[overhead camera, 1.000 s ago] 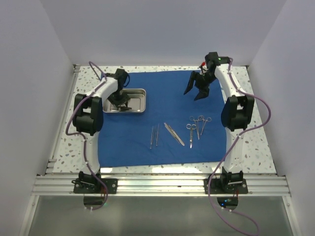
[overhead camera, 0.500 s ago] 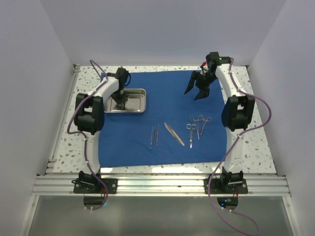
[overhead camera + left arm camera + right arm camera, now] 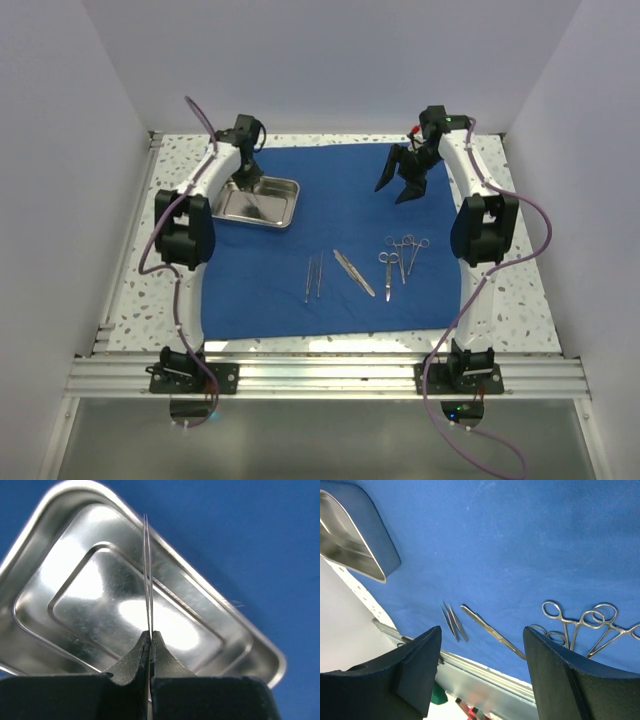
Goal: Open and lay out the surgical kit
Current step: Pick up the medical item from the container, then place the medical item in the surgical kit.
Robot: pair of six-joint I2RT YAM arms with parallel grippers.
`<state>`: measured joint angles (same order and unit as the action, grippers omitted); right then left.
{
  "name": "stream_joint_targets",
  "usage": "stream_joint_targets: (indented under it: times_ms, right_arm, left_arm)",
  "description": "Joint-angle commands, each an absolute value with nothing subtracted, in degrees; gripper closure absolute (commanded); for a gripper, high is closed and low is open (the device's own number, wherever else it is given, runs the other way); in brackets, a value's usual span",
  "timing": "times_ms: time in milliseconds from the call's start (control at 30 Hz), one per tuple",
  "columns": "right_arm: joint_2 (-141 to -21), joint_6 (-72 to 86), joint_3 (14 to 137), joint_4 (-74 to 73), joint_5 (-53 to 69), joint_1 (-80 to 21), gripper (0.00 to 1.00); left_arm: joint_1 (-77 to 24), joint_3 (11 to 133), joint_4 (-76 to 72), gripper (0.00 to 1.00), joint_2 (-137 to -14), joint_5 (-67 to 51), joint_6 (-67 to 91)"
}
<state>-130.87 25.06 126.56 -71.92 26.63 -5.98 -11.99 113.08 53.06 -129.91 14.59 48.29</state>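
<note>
Left arm extended to far left, wrist bent down. Left gripper (image 3: 150,636) pinched tight on thin tweezers (image 3: 148,570), tips pointing away from wrist. Right arm extended to far right, elbow up. Right gripper (image 3: 393,192) in the air, angled down-left, fingers spread wide, holding nothing.

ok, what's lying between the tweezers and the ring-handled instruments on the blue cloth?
One slim straight instrument, lying diagonally on the blue cloth, apart from the tweezers and the ring-handled instruments. Clearest in the top view.
</note>
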Motion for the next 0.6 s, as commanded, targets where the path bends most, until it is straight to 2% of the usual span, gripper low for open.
stream_joint_targets:
  times_ms: [0, 133, 267, 300, 400, 567]
  right_arm:
    - [-126.5, 25.7, 127.6, -71.7, 28.0, -5.8, 0.30]
    - [-125.3, 25.5, 127.6, -71.6, 27.7, -5.8, 0.30]
    - [-124.0, 25.6, 127.3, -71.7, 27.4, -5.7, 0.30]
    - [-123.2, 25.4, 127.2, -71.7, 27.2, -5.8, 0.30]
    - [-121.8, 25.1, 127.0, -71.9, 26.7, -5.7, 0.30]
    - [-119.4, 24.7, 125.8, -72.1, 25.1, -5.7, 0.30]
  left_arm:
    - [-11.3, 122.3, 51.9, 1.00, -128.7, 13.0, 39.7]
    - [-11.2, 128.3, 55.1, 1.00, -127.9, 9.8, 34.2]
    - [-11.2, 127.4, 58.0, 1.00, -123.6, 8.6, 31.4]
    - [-11.4, 126.7, 57.7, 1.00, -121.2, 5.3, 28.5]
    - [-12.1, 121.5, 57.3, 1.00, -115.5, -4.5, 23.4]
    - [-17.2, 95.9, 51.0, 1.00, -101.5, -14.8, 21.2]
